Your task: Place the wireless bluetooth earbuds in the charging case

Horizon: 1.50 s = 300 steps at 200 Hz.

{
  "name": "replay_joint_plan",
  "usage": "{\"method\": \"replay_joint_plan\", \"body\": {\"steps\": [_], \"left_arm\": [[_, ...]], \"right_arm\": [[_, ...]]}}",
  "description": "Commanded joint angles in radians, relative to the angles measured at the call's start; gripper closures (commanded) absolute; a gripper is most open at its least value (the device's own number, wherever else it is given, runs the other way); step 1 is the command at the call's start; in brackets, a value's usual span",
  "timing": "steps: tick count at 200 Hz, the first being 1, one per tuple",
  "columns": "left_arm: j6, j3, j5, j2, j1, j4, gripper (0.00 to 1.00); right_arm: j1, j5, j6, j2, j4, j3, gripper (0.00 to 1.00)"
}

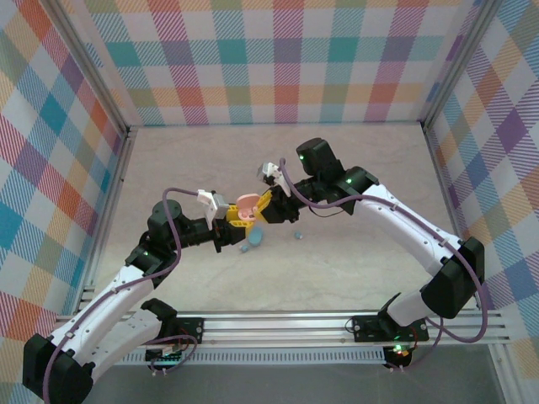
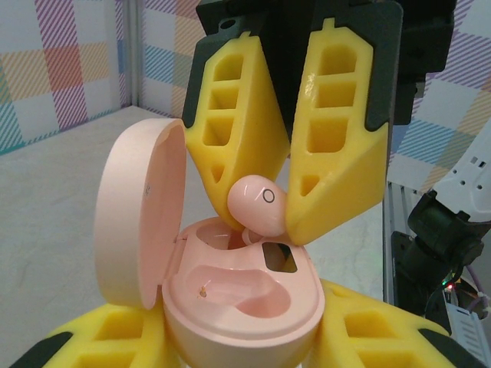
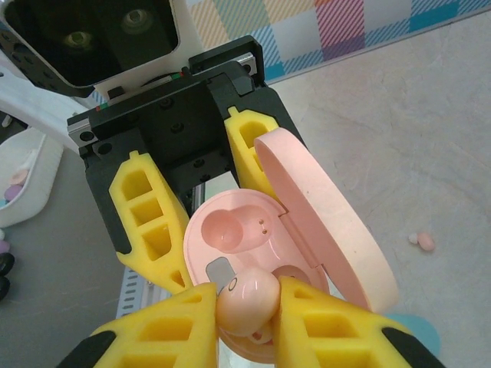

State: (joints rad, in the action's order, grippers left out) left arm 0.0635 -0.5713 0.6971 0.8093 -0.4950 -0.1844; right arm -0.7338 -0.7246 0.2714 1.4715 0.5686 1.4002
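Holds pink charging case (image 2: pixel 253 310) by its base w/ L gripper (image 2: pixel 242 341), yellow fingers (image 2: pixel 100 337) clamped on both sides, case raised above table (image 1: pixel 354 168) approx mid-workspace. Lid (image 2: pixel 142 218) swung wide open, standing near upright on its hinge, to the left in L wrist view. Inside case: 2 wells w/ a small dark rectangular window (image 2: pixel 278 257) between them. One well bare, nothing in it but tiny gold contact pins (image 3: pixel 263 224) at the bottom. Other well right under the R gripper (image 2: pixel 265 218). Pinches pink earbud (image 3: pixel 247 303) w/ that gripper, yellow fingertips (image 2: pixel 330 207) closed on its two sides, rounded end w/ small ring mark facing L wrist cam. Earbud's lower end down at mouth of 2nd well; touching or seated, can't tell, since fingers and earbud body hide the well. Not let go: both fingertips tight against earbud. On table, per top view: blue case (image 1: pixel 255 238) just below the two grippers, open or shut can't tell at that res, plus small blue nub (image 1: pixel 296 235) nearby to its right, apart from it. Per R wrist view: loose pink nub (image 3: pixel 421 241) lying on table, well apart from held case, outside any container.
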Motion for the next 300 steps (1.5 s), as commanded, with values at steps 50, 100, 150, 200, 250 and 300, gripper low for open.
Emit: {"method": "replay_joint_plan", "body": {"steps": [50, 100, 150, 200, 250, 300], "left_arm": [[-0.013, -0.044, 0.042, -0.015, -0.002, -0.066, 0.75], [-0.015, -0.035, 0.046, -0.020, -0.002, -0.073, 0.75], [-0.027, -0.023, 0.052, -0.025, -0.002, -0.084, 0.75], [-0.037, -0.018, 0.054, -0.024, -0.004, -0.099, 0.75], [-0.036, -0.010, 0.051, -0.027, -0.004, -0.096, 0.75], [-0.028, -0.006, 0.040, -0.035, -0.004, -0.087, 0.75]], "right_arm": [[-0.007, 0.036, 0.020, 0.007, 0.024, 0.011, 0.67], [-0.007, 0.045, -0.004, 0.006, 0.022, 0.025, 0.64], [-0.007, 0.066, -0.051, 0.009, 0.019, 0.052, 0.62], [-0.007, 0.083, -0.086, 0.010, 0.016, 0.064, 0.62], [-0.007, 0.128, -0.118, -0.013, 0.008, 0.078, 0.62], [-0.007, 0.145, -0.152, -0.043, -0.002, 0.083, 0.62]]}}
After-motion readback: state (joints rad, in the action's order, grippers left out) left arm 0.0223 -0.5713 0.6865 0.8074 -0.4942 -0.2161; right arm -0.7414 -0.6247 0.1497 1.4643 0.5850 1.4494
